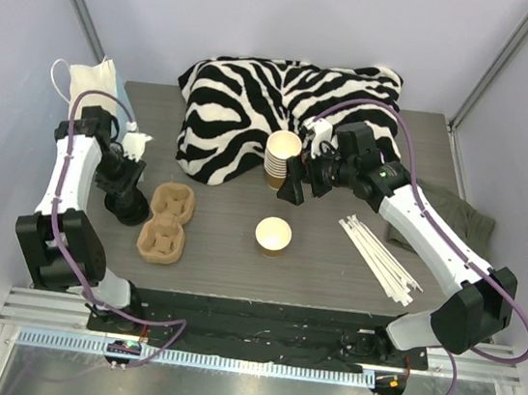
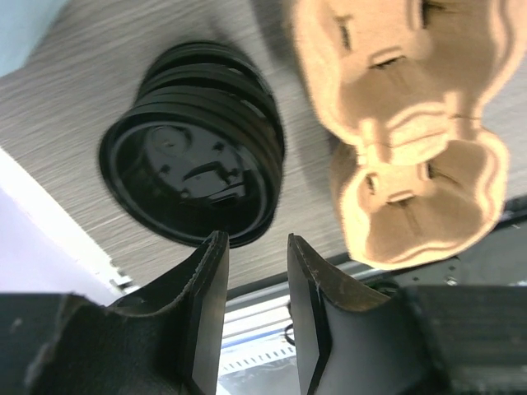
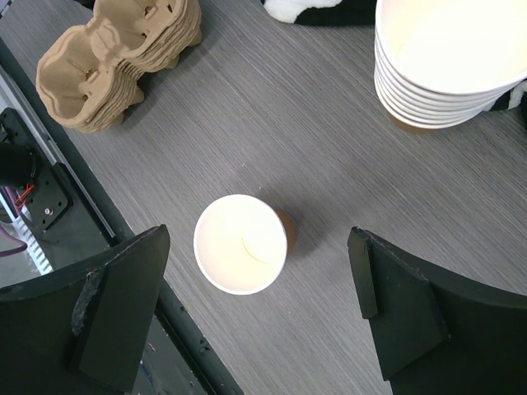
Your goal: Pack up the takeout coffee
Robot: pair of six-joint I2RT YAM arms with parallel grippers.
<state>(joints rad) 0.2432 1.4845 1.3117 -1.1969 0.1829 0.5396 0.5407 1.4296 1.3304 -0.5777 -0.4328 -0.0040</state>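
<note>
No cup with a black lid is in view. A single lidless tan paper cup [image 1: 273, 236] stands at the table's middle front; the right wrist view shows it from above [image 3: 240, 243], empty. A stack of loose black lids [image 1: 133, 208] sits at the left, and also shows in the left wrist view [image 2: 193, 148]. My left gripper [image 1: 127, 189] hovers just above and beside the lids, its jaws a small gap apart and empty [image 2: 255, 251]. My right gripper [image 1: 297, 186] is wide open and empty, up above the single cup [image 3: 257, 243].
A stack of lidless cups [image 1: 282, 158] stands by a zebra-print cloth [image 1: 247, 108]. Stacked pulp cup carriers [image 1: 165, 223] lie right of the lids. White sticks [image 1: 380, 257] lie at the right. A white bag [image 1: 89, 82] sits back left.
</note>
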